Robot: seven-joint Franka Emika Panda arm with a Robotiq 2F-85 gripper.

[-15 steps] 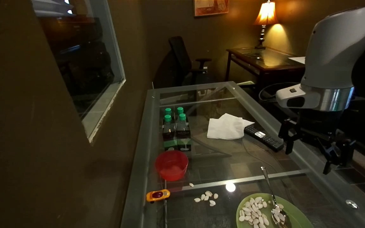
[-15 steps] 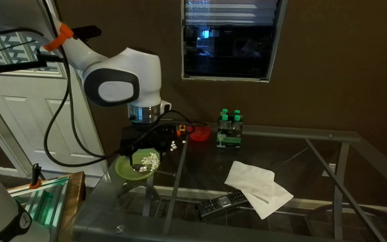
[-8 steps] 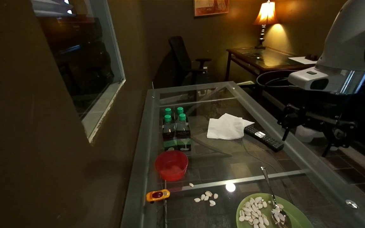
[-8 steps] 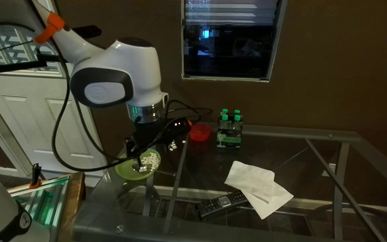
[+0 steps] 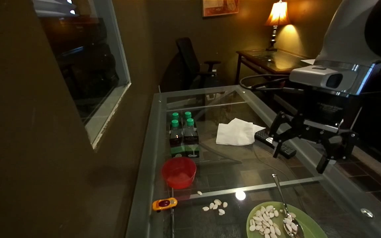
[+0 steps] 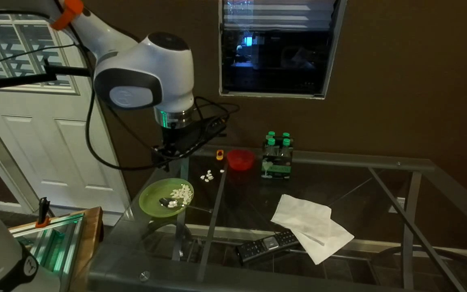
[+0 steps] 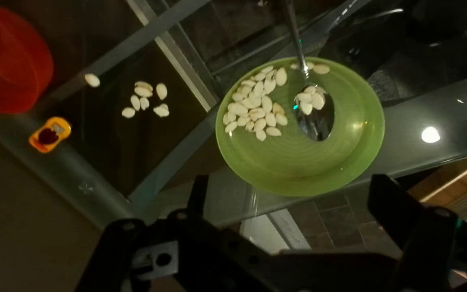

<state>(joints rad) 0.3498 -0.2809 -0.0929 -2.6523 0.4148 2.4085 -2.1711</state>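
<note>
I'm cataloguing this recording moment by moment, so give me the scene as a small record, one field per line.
Grasp: hand open, holding nothing
Nearest: green plate, lower than the hand and not touched
On the plate: pile of pale seeds; spoon with some in its bowl, handle crossing the rim
Loose on the glass table: scattered seeds
Near those: red bowl, orange toy car
Also on the table: four green-capped bottles, remote, white paper

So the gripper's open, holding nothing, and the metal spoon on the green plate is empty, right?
Not quite: the metal spoon isn't empty; the wrist view shows some white seeds in it. The gripper is open, holding nothing, and the spoon lies on the green plate.
</note>
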